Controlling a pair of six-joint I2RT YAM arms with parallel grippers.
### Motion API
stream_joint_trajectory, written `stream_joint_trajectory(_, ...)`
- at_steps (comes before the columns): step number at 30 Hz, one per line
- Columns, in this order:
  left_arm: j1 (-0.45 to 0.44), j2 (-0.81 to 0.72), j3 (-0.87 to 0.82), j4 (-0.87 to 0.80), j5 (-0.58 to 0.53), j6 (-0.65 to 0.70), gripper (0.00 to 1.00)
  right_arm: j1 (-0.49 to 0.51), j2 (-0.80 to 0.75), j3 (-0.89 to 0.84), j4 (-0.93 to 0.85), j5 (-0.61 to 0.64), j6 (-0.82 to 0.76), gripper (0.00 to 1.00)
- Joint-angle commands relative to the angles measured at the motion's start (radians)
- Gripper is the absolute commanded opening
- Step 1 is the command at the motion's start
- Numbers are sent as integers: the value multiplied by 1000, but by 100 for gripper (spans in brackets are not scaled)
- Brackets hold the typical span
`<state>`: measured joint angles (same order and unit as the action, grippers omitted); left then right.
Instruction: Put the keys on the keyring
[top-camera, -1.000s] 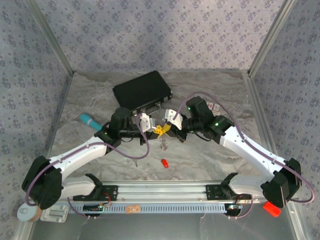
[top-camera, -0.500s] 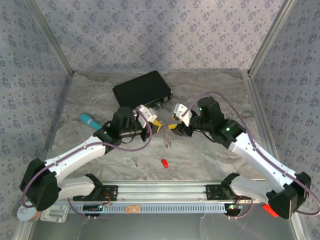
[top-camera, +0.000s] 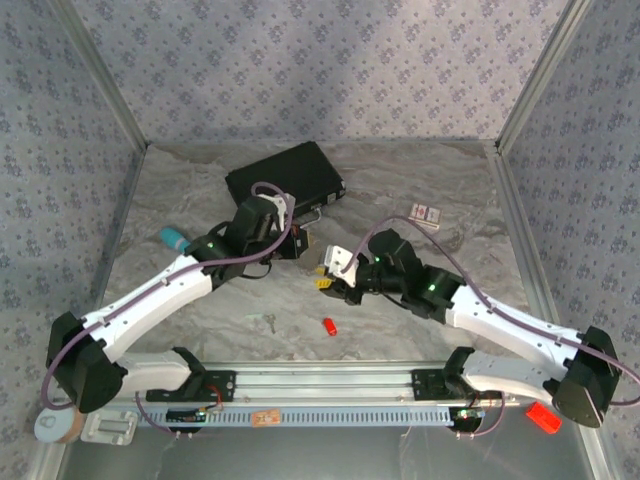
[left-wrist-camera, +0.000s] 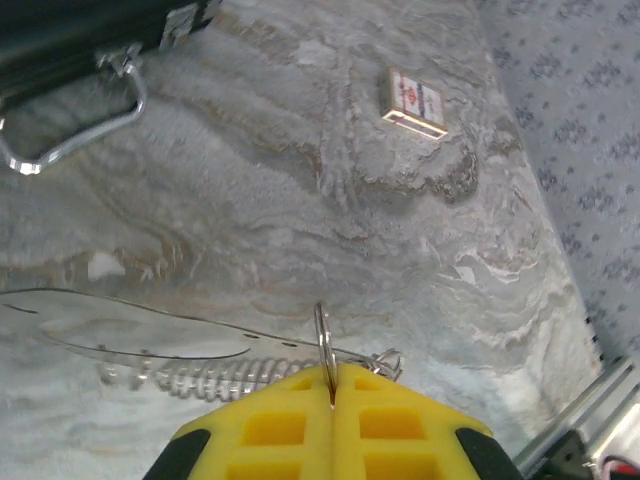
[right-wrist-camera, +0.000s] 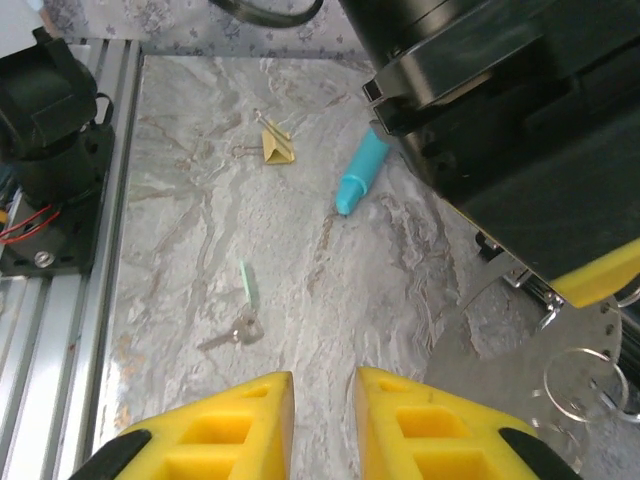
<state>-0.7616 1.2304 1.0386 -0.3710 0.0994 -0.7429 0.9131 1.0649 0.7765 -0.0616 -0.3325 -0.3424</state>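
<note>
My left gripper (left-wrist-camera: 331, 385) is shut on a thin metal ring of the keyring (left-wrist-camera: 322, 335), which stands on edge between the yellow fingers, with a wire coil and a clear tag beside it. In the top view this gripper (top-camera: 298, 242) hovers just in front of the black case (top-camera: 285, 178). The right gripper (right-wrist-camera: 325, 400) is open and holds nothing, well above the marble at mid-table (top-camera: 328, 272). A silvery key (right-wrist-camera: 238, 330) with a pale green tag lies ahead of it, also in the top view (top-camera: 268, 321). A small red object (top-camera: 328, 325) lies nearby.
A teal stick (top-camera: 173, 238) lies left of the left arm. A small printed box (top-camera: 426, 213) sits at the back right. A small yellow piece (right-wrist-camera: 277, 148) rests near the teal stick. Metal frame posts and patterned walls enclose the table.
The two grippers met at mid-table a second ago. The right one has opened, drawn away and swung lower toward the front. The left one has pulled back toward the case, still shut.
</note>
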Motion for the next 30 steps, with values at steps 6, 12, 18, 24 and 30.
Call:
stream_joint_trajectory(6, 0, 46, 73, -134, 52, -348, 0, 34, 78, -82, 327, 33, 119, 23)
stream_joint_trajectory(12, 14, 68, 95, -149, 122, -512, 0, 33, 104, -112, 369, 82, 122, 22)
stream_joint_trajectory(18, 28, 95, 109, -171, 184, -704, 0, -6, 59, -186, 429, 108, 108, 22)
stream_joint_trajectory(24, 30, 123, 133, -206, 256, -843, 0, 37, 40, -218, 414, 217, -29, 23)
stream_joint_trajectory(30, 30, 132, 147, -236, 269, -871, 0, 38, 10, -275, 481, 261, -48, 20)
